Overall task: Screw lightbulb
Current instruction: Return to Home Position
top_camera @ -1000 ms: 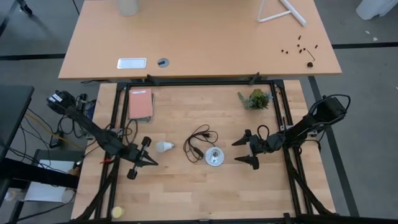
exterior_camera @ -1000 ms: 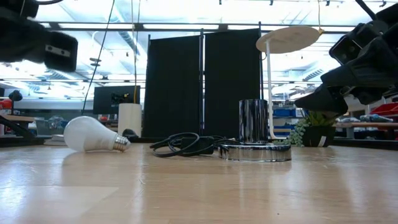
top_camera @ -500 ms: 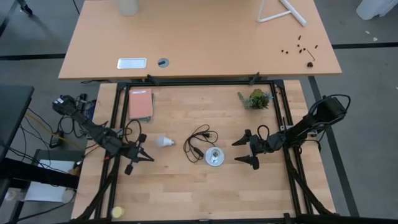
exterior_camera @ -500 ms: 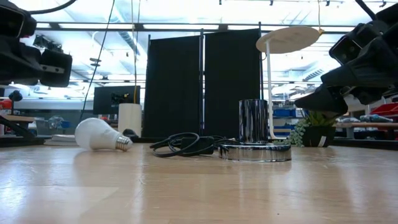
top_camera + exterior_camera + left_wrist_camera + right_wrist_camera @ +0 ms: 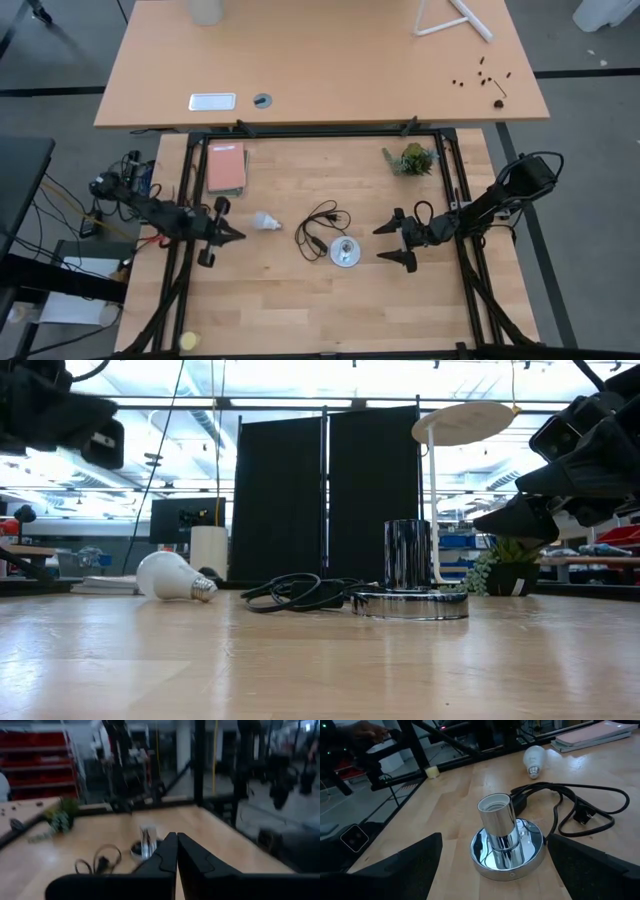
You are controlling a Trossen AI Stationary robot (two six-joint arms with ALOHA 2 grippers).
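The white lightbulb [image 5: 265,221] lies on its side on the wooden table, left of the middle; it also shows in the low view [image 5: 175,577] and the right wrist view [image 5: 534,756]. The round silvery socket disc [image 5: 344,251] stands upright with its chrome holder [image 5: 496,822] pointing up. My left gripper [image 5: 237,237] is shut and empty, hovering just left of and nearer than the bulb; its fingers meet in the left wrist view [image 5: 176,845]. My right gripper [image 5: 380,244] is open, just right of the socket, touching nothing.
A black cord [image 5: 322,228] lies coiled between the bulb and the socket. A pink book [image 5: 226,166] lies at the far left and a small plant [image 5: 410,158] at the far right. A black frame [image 5: 320,131] rings the table. A yellow cylinder [image 5: 188,341] sits at the near left.
My left gripper has gone toward the table's far edge and a little to the left, staying shut. The lightbulb has rolled a short way toward the far edge, still on its side. My right gripper has kept still.
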